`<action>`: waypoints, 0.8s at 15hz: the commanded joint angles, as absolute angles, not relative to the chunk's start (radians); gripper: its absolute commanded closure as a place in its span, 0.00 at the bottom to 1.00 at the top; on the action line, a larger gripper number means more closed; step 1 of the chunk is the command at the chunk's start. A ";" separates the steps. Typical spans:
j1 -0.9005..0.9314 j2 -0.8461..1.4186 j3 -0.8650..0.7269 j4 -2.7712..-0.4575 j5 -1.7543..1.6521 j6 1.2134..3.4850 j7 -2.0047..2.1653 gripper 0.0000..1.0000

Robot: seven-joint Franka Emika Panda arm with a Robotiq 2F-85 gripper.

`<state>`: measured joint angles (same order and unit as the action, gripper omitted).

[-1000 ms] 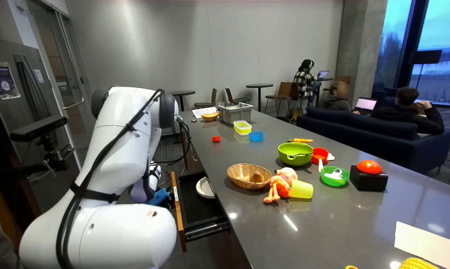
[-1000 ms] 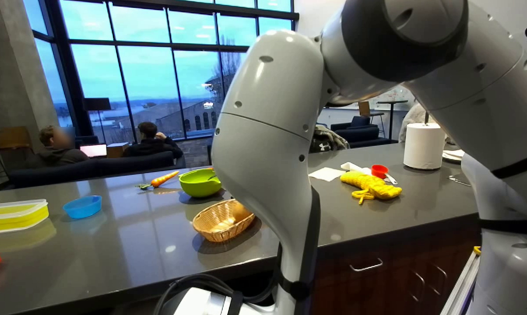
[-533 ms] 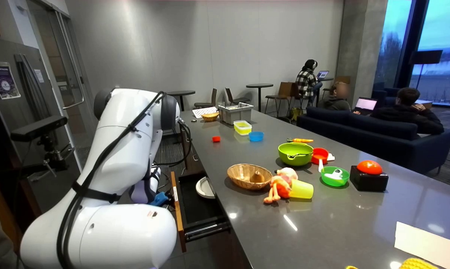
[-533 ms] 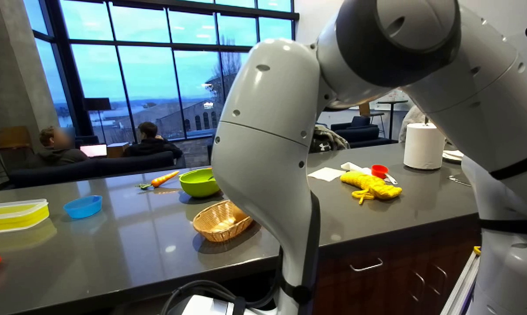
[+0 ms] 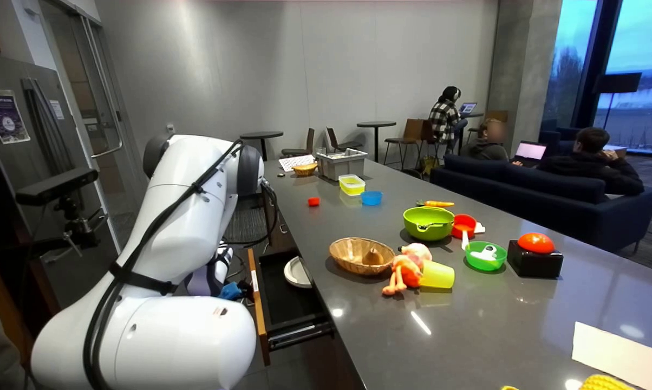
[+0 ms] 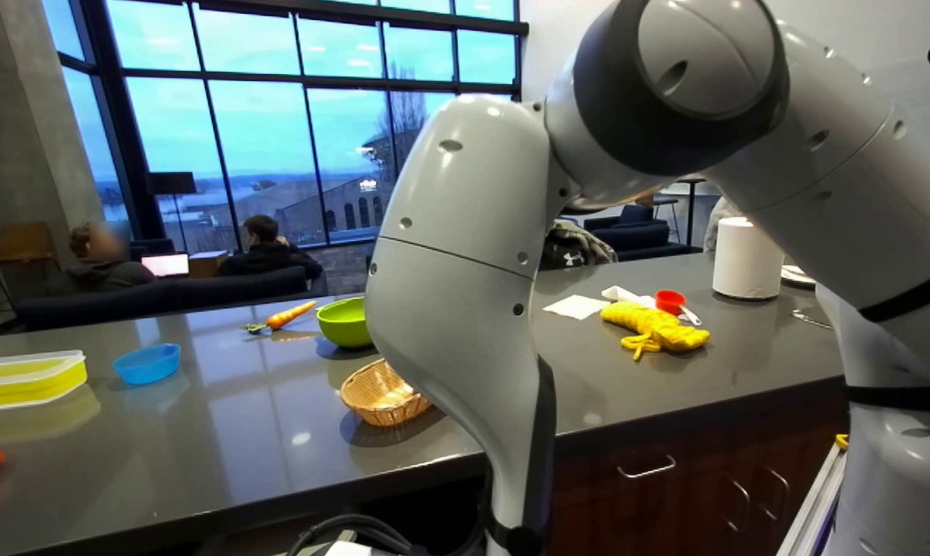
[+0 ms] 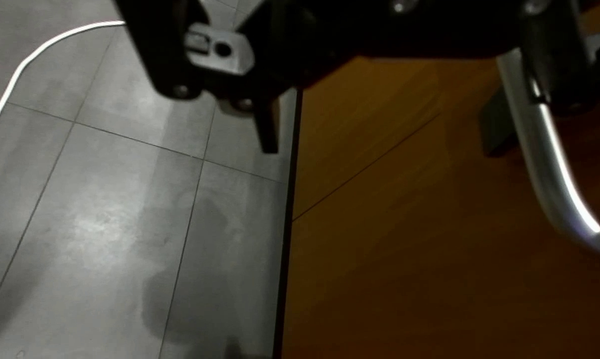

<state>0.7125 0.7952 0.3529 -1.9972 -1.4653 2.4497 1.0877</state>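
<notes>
In the wrist view my gripper [image 7: 379,149] enters from the top with its two fingers wide apart and nothing gripped between them. A curved silver handle [image 7: 554,174] stands out from an orange-brown wooden panel [image 7: 404,259]. The right fingertip overlaps the handle; whether they touch, I cannot tell. Its left finger [image 7: 267,132] hangs over the grey floor past the panel's dark edge. An exterior view shows a pulled-out drawer [image 5: 259,309] holding a white dish [image 5: 298,272]. The blue part of my wrist [image 5: 230,291] is just outside the drawer front, the jaws hidden there.
On the grey counter [image 5: 380,325] sit a wicker basket [image 5: 353,265], an orange plush toy [image 5: 404,271], a yellow cup [image 5: 437,275] and a green bowl [image 5: 423,225]. A black box with a red button [image 5: 535,260] is farther along. A white cable [image 7: 19,69] lies on the floor.
The arm's upper links have sunk, going right in one exterior picture and left in the other. The wrist has shifted slightly down by the drawer front. The drawer has not moved.
</notes>
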 commanded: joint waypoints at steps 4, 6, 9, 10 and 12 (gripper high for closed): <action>0.664 0.884 0.377 -1.961 -1.289 2.505 0.909 0.00; 0.667 0.879 0.378 -1.955 -1.219 2.480 0.862 0.00; 0.696 0.873 0.367 -1.928 -1.108 2.393 0.803 0.00; 0.727 0.869 0.346 -1.910 -1.096 2.339 0.808 0.00; 0.793 0.883 0.303 -1.860 -1.092 2.227 0.813 0.00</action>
